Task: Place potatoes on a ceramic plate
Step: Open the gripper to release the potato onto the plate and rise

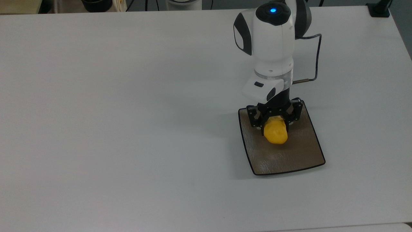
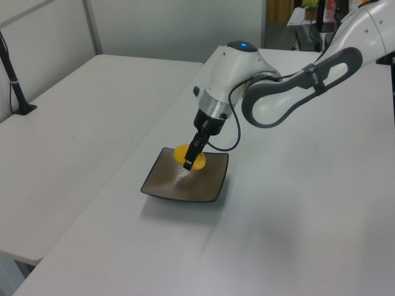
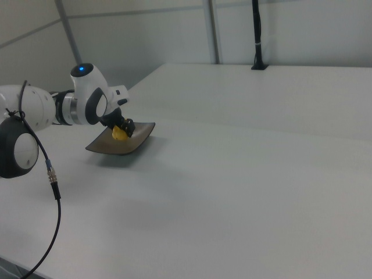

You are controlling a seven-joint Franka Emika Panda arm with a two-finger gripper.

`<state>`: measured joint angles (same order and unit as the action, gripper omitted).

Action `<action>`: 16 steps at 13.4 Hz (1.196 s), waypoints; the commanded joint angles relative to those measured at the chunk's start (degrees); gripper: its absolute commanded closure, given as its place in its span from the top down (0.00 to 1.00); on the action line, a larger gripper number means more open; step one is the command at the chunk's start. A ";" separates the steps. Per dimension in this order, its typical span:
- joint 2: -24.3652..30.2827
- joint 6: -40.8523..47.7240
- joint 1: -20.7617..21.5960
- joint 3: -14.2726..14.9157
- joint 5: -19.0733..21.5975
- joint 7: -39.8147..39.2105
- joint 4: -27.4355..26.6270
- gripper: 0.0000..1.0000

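You're hovering the gripper (image 1: 274, 124), clamping the potato (image 1: 276, 131), over the ceramic plate (image 1: 289, 158); releasing high risks it rolling off.

From where I stand, the white table (image 1: 128, 112) lies bare on every side of the ceramic plate (image 1: 302, 154), so a gripper could come in low across the top view's left, along the near edge, or on the top view's right without meeting anything. Over the plate itself the way is taken: the gripper (image 1: 276, 124) hangs above its far half with its fingers closed on the potato (image 1: 275, 133), the white arm (image 1: 272, 48) rising behind it and a thin dark cable (image 1: 317, 58) looping out toward the top view's right. What stays free is the plate's near strip (image 2: 179, 188) and the raised rim around it, while a black post (image 2: 15, 80) on the neighbouring table stands well apart from all this.
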<state>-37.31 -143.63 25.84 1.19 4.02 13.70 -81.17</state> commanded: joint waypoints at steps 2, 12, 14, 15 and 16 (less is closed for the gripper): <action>-2.94 -5.86 1.23 1.18 0.37 0.72 1.28 0.30; 4.59 -4.21 0.62 1.27 0.20 0.63 -3.36 1.00; 11.61 3.56 -1.31 1.35 0.28 0.72 -6.45 1.00; 13.21 7.71 -1.84 1.62 0.20 0.72 -6.37 1.00; 16.36 13.58 -2.72 2.58 0.20 0.72 -6.37 1.00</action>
<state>-30.39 -140.31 24.45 2.27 4.02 13.75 -82.25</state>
